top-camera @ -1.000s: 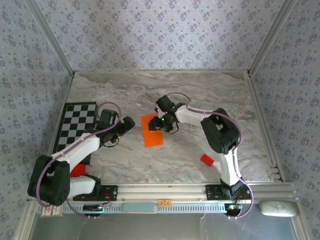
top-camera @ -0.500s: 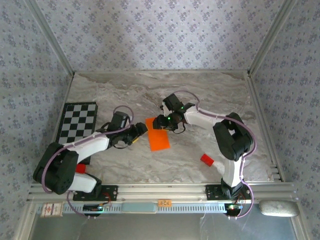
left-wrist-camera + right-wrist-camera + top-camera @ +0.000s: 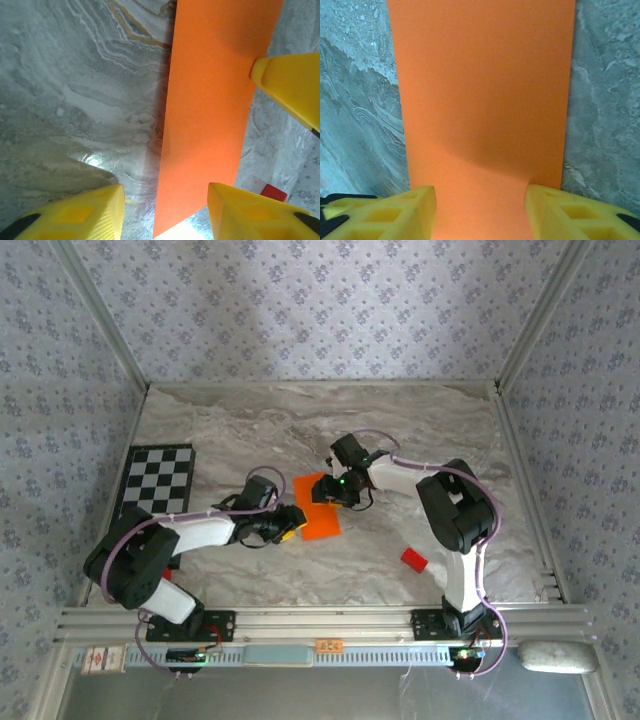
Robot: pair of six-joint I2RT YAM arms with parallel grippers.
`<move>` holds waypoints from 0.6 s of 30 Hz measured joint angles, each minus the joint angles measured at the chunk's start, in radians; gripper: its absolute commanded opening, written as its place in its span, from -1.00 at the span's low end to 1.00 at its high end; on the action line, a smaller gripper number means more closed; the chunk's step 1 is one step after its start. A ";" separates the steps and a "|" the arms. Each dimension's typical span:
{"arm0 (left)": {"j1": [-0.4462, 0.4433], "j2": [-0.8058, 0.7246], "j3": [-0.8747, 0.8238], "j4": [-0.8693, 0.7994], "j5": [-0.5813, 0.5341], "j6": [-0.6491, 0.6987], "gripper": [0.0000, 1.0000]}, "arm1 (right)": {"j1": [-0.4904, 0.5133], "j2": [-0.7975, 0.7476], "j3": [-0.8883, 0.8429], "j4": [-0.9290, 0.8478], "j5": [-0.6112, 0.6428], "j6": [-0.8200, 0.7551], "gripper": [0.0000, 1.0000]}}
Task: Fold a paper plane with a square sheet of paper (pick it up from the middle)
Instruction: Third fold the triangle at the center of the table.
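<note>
Straddling the square sheet of paper (image 3: 481,100) with our right hand (image 3: 480,197), fingers apart | our left hand (image 3: 165,200) apart too, paper's edge between its fingers | paper on counter (image 3: 605,100)

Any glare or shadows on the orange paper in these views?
Left wrist view: bright glare on the table at the bottom corner of the square sheet of paper, and a dark shadow on the marble at lower left. Right wrist view: a soft shadow dims the paper beyond the fingers of the right gripper. Top view: even light, no glare.
</note>
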 measured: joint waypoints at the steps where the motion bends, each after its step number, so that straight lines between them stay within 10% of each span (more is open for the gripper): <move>1: 0.000 0.004 0.000 0.003 0.004 -0.003 -0.14 | -0.001 0.000 0.000 0.003 -0.001 0.001 0.06; 18: 0.002 0.056 0.018 0.098 0.095 -0.024 -0.35 | -0.018 0.000 -0.029 0.050 -0.042 0.023 0.04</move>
